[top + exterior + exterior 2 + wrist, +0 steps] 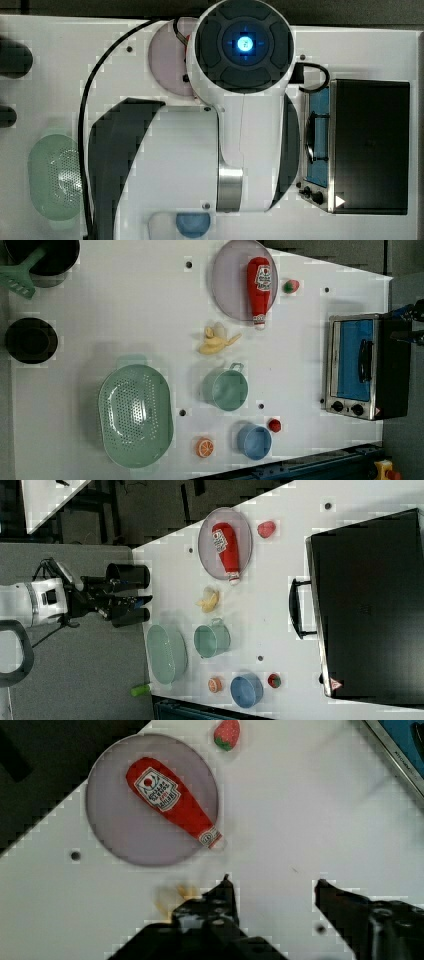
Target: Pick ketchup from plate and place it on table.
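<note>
The ketchup [259, 287] is a red bottle with a whitish label, lying flat on the pale lilac plate [231, 282]. Its cap end reaches over the plate's rim onto the white table [125, 315]. In the wrist view the ketchup [172, 802] lies slantwise across the plate [125, 837]. My gripper [274, 887] hangs above the bare table [300, 810] a little way from the bottle's cap, open, with nothing between its dark fingers [227, 892]. The right view has the gripper [146, 607] high up, off the table's edge.
A strawberry [291, 286] lies beside the plate and a peeled banana [216, 340] just past the bottle's cap. A green mug [225, 388], colander [135, 415], blue cup [254, 441], orange slice [204, 446] and tomato [274, 425] sit farther off. A toaster oven [357, 367] stands at the left view's right.
</note>
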